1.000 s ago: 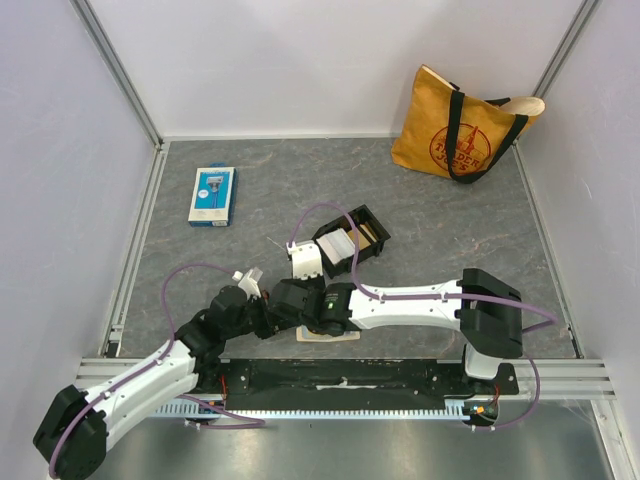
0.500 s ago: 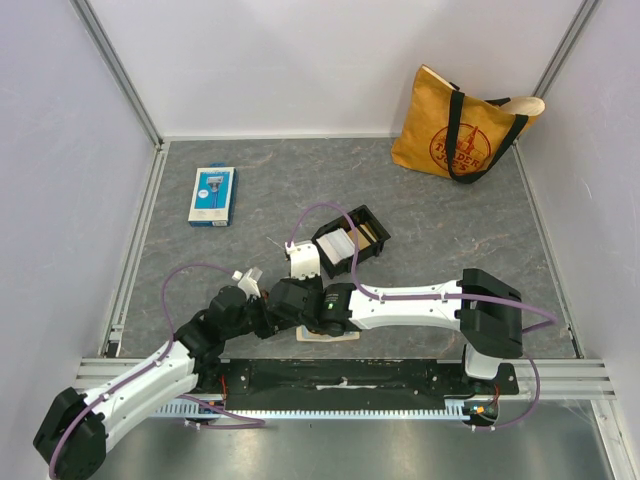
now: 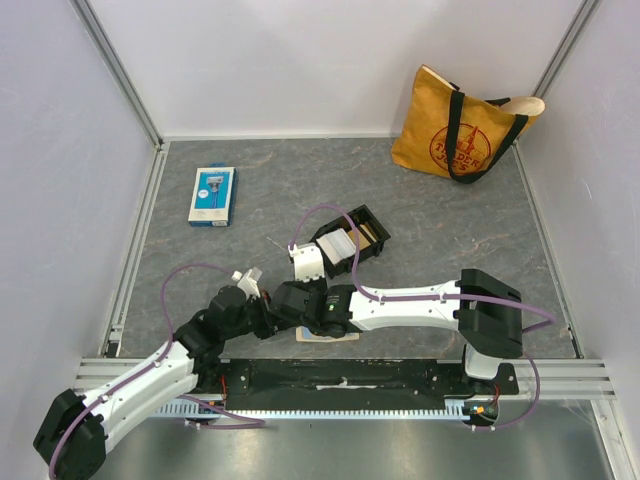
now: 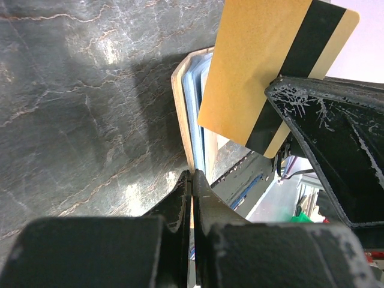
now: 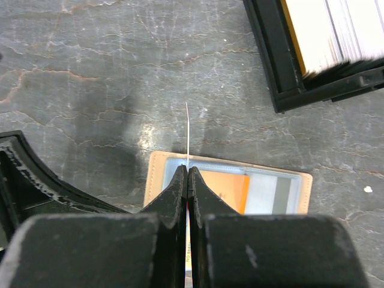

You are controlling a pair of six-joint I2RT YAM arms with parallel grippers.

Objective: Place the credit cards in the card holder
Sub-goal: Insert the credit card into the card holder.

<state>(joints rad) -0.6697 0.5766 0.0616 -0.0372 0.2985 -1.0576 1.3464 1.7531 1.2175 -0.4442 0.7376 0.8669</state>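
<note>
White walls and an aluminium frame close in a grey marbled counter (image 3: pixel 450 230). A mustard canvas tote bag with black handles (image 3: pixel 455 130) stands in the far right corner. A flat blue-and-white retail package (image 3: pixel 212 195) lies far left, well apart from the work.

Both arms meet at the near middle of the counter. Just beyond them sits a small black rectangular tray (image 5: pixel 276 60) holding a stack of mostly white plastic cards (image 5: pixel 336 30).

The flat tan card holder (image 5: pixel 252 191) lies on the counter under the right wrist, near the front edge. An orange card and a grey one show in its clear pockets. In the right wrist view its long axis runs left to right.

The left end effector (image 4: pixel 192 177) is pressed narrow, and seems to pinch the holder's left edge. From there the leaves look slightly fanned.

The right end effector (image 5: pixel 188 171) is clamped on a gold plastic card with a black stripe (image 4: pixel 258 66). It holds the card on edge over the holder's left end, and the card's plane crosses the holder's long axis. The holder is directly below these fingers, so the right arm is placed to insert while the left steadies.

I judge that the next move depends on lining the card's lower edge up with an open slot. Whether that edge has entered one cannot be told.
</note>
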